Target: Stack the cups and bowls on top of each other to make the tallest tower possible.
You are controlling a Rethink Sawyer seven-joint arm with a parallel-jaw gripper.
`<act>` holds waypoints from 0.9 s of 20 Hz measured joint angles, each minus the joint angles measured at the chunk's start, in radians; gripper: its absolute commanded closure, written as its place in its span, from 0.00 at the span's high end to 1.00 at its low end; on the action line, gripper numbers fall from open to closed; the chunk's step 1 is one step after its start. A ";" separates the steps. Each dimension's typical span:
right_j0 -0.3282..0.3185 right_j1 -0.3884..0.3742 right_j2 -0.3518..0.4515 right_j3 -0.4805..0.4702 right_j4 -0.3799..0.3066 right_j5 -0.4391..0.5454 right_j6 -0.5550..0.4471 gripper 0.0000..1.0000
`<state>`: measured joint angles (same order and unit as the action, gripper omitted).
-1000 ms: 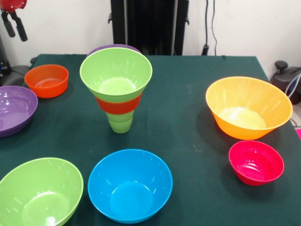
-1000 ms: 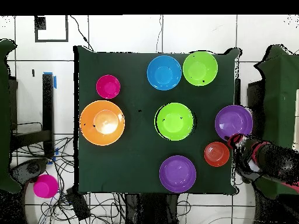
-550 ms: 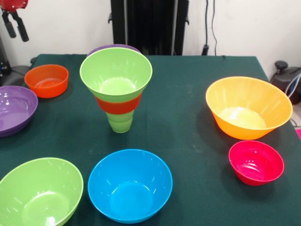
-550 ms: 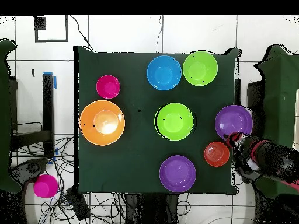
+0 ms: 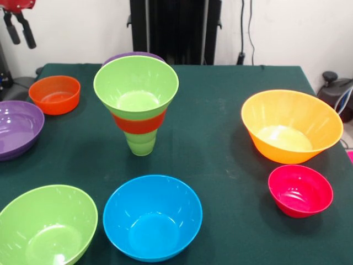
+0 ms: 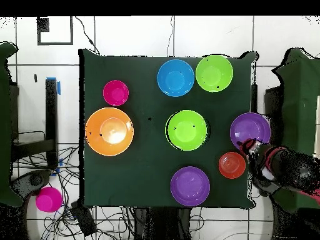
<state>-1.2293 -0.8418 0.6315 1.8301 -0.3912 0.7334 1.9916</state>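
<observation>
The gripper [image 5: 19,30] hangs high at about ten o'clock in the front view, off the table's [image 5: 220,138] edge, its two black fingers [image 5: 27,34] spread apart with nothing between them. Against half a second ago it has edged only slightly: a touch higher in the front view, a shade up the picture in the overhead view, where the arm [image 6: 284,169] lies at about four o'clock, next to the small orange-red bowl [image 6: 232,165].

Nothing on the table has shifted. The tower [image 5: 137,105] stands upright near the middle: a light-green cup [image 5: 141,144] at the bottom, an orange-red bowl [image 5: 139,123] around it, a lime-green bowl [image 5: 135,85] flaring on top. A purple bowl [image 5: 133,56] peeks out just behind it.

In the front view, a second purple bowl [image 5: 17,128] sits at nine o'clock. The loose lime-green bowl [image 5: 46,225] lies at seven, the blue bowl [image 5: 152,217] just beside it at six. The large orange bowl [image 5: 291,126] is at three, the pink-red bowl [image 5: 300,191] near it at four.
</observation>
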 measured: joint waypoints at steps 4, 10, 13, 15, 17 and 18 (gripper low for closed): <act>0.048 -0.011 0.000 -0.009 0.015 0.000 0.000 1.00; 0.155 -0.021 0.000 -0.056 0.046 0.000 0.000 1.00; 0.218 -0.012 -0.003 -0.099 0.057 0.000 0.000 1.00; 0.254 -0.009 -0.005 -0.125 0.061 0.000 0.000 1.00; 0.297 -0.008 -0.006 -0.159 0.066 0.000 0.000 1.00; 0.303 -0.008 -0.006 -0.166 0.066 0.000 0.000 1.00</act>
<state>-0.9263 -0.8501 0.6250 1.6643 -0.3253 0.7336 1.9916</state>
